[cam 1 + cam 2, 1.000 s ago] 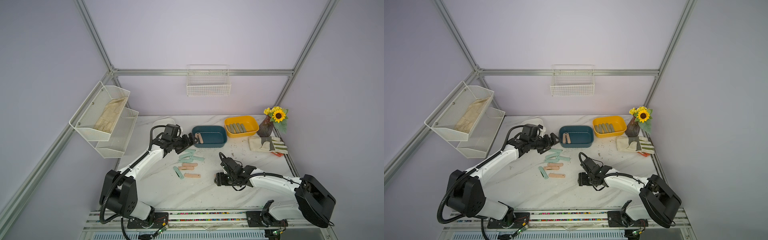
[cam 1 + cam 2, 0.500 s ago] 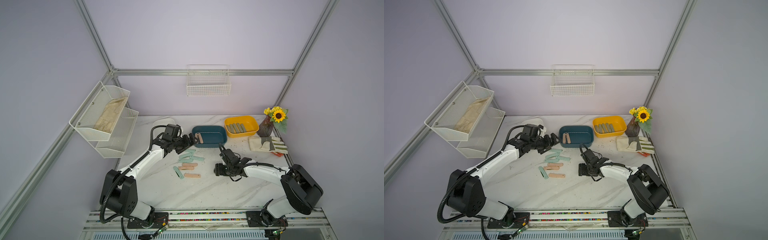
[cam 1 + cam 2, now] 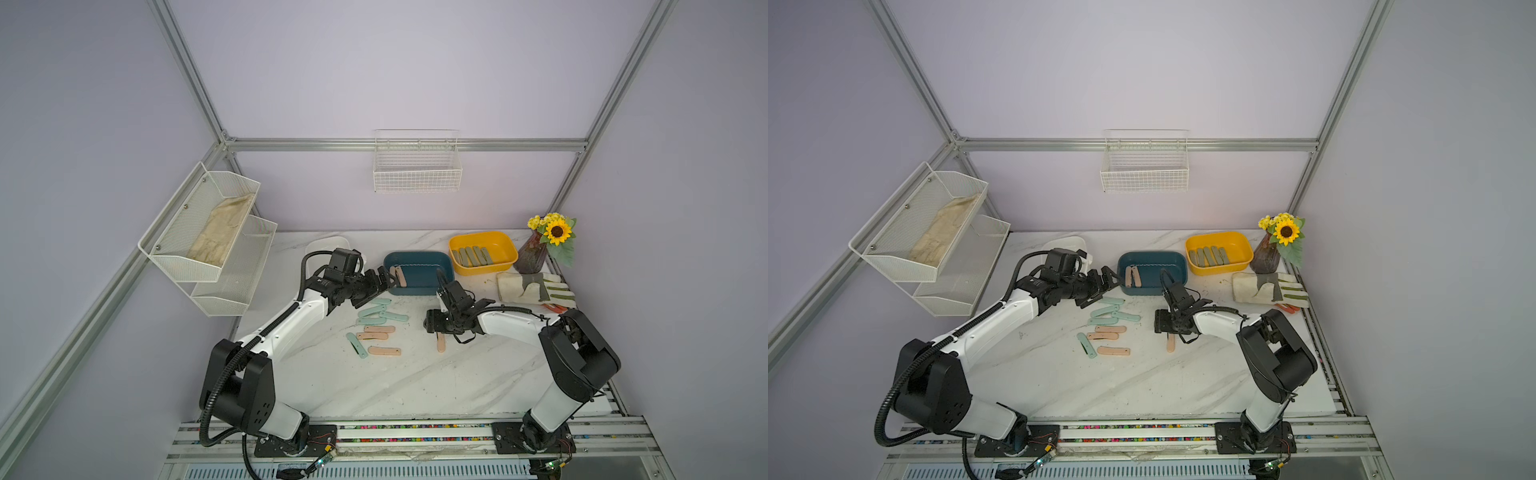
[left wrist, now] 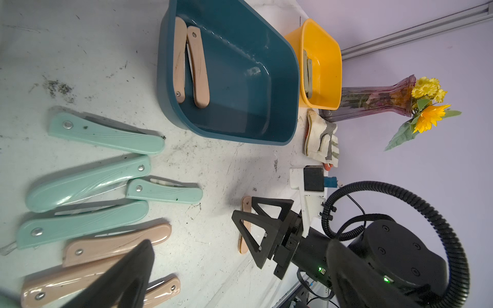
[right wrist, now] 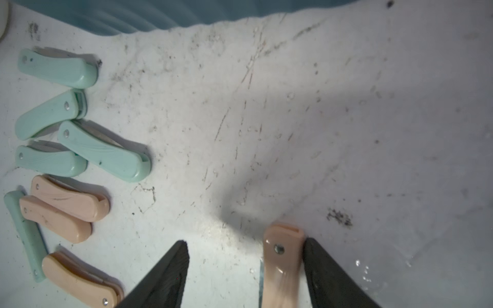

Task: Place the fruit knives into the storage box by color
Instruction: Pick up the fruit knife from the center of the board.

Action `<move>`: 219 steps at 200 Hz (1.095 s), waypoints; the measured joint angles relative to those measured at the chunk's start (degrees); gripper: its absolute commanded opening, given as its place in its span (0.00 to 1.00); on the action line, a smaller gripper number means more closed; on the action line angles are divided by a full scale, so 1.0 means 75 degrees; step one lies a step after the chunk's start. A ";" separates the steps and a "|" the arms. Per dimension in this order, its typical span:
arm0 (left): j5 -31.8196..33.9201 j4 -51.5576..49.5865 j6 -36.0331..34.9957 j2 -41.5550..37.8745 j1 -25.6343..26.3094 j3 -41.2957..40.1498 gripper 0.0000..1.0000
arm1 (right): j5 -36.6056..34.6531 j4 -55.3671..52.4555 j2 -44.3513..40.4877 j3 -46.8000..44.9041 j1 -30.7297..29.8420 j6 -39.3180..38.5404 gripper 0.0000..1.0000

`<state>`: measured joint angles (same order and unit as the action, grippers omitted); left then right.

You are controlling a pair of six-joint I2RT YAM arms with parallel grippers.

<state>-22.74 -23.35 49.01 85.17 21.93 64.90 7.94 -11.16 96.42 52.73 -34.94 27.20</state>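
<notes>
My right gripper (image 5: 245,269) stands open low over the table. A peach pink fruit knife (image 5: 282,261) lies between its fingers, against one finger (image 5: 328,272), with a wide gap to the other. In both top views that knife (image 3: 440,343) lies just in front of the right gripper (image 3: 434,326). My left gripper (image 3: 384,282) hangs open and empty at the blue storage box's (image 3: 417,255) left end. That box holds two pink knives (image 4: 197,66). The yellow box (image 3: 505,245) holds several olive knives (image 3: 471,255). Loose mint knives (image 3: 374,309) and pink knives (image 3: 384,351) lie mid-table.
A white box (image 3: 328,243) sits behind the left arm. A striped work glove (image 3: 532,286) and a vase of sunflowers (image 3: 536,249) stand at the far right. A wire shelf (image 3: 208,237) hangs at the left and a wire basket (image 3: 417,166) on the back wall.
My right gripper has moved away from the table's front edge toward the blue box, and the pink knife now shows in front of it. The left arm has not moved.
</notes>
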 measured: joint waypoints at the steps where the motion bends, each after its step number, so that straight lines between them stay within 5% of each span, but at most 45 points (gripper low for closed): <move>1: 0.0000 0.0000 0.0000 0.0000 0.0000 0.0000 1.00 | 0.0003 0.0000 0.0000 0.0000 0.0000 -0.0003 0.70; 107: -0.0003 0.0032 0.0032 0.0064 0.0000 0.0000 1.00 | -0.0956 -0.0822 -0.1160 -0.0836 -0.0385 -0.0058 0.65; 219: -0.0003 0.0090 0.0166 0.0149 0.0096 0.0000 1.00 | -0.2142 -0.1317 -0.0697 -0.0662 -0.1361 0.0254 0.59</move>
<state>-22.76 -22.68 50.26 86.28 22.65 64.90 -8.12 -21.04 91.20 47.77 -45.15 29.10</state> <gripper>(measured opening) 0.996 0.599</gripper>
